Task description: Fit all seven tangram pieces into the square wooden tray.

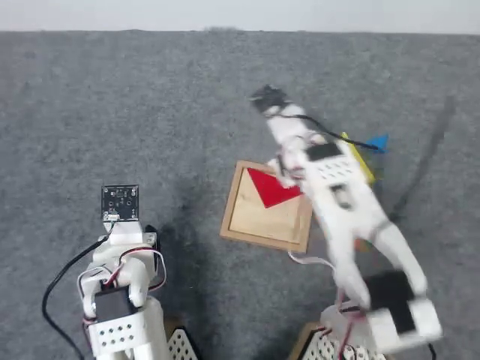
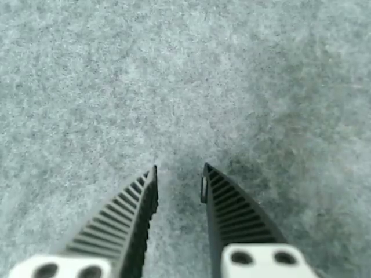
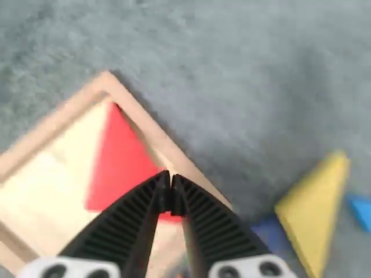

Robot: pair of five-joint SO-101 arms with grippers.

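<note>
On the grey bench we see the square wooden tray, its corner beneath our right fingers, which are clenched on nothing. The red triangle lies inside it under those tips, and a yellow triangle lies off to their side. Our left fingers hang released above the bench.

One triangle in tray, against its rim, under right gripper jaw tips. Loose pieces on carpet beside jaws.

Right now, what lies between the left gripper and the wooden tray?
Bare grey carpet, with no piece on it, reaches to the tray rim in the high view. The left wrist view shows the left gripper over that carpet, fingers open.
</note>
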